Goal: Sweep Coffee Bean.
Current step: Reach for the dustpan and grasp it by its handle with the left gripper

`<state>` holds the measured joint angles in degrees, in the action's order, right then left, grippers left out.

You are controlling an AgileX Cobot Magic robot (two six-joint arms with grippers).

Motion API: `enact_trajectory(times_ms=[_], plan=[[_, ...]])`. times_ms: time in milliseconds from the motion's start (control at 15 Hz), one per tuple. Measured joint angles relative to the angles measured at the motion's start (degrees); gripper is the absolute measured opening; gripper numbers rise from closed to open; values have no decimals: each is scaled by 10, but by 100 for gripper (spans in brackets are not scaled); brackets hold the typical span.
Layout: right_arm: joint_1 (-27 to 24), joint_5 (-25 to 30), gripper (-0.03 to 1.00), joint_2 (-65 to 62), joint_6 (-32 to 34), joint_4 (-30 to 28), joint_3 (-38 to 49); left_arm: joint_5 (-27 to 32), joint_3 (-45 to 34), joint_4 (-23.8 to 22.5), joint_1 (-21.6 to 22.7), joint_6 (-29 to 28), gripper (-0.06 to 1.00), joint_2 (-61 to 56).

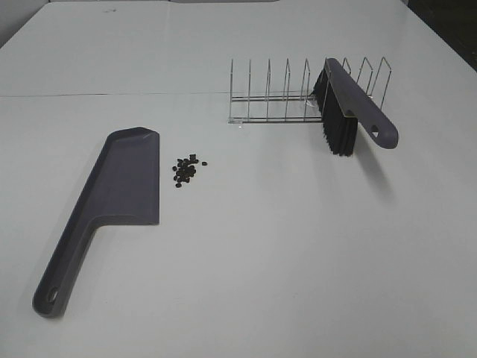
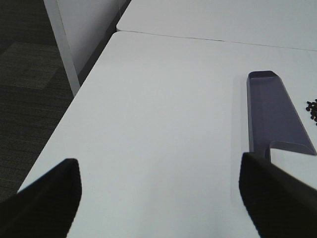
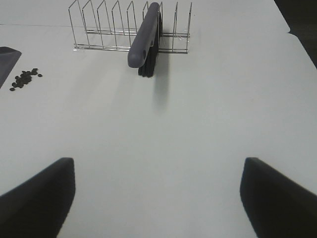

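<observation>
Few moves needed, likely: coffee bean clustered on the bench just right of the dustpan, long edge alongside for a short push; brush propped in the far-right rack, handle out for grabbing. Left tool and right tool spread wide, holding nothing

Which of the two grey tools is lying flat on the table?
The dustpan, flat beside the coffee beans; the brush leans propped in the wire rack.

White tabletop, seam to a second white table behind, dark carpeted floor, soft even light
</observation>
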<state>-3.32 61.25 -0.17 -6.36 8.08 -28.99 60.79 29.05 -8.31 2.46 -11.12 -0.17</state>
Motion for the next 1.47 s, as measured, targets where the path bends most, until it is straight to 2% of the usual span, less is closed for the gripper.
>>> enact_trajectory(times_ms=[1467], plan=[[0,0,80,0,0,0,0,0,0,0,0,0,81,0]])
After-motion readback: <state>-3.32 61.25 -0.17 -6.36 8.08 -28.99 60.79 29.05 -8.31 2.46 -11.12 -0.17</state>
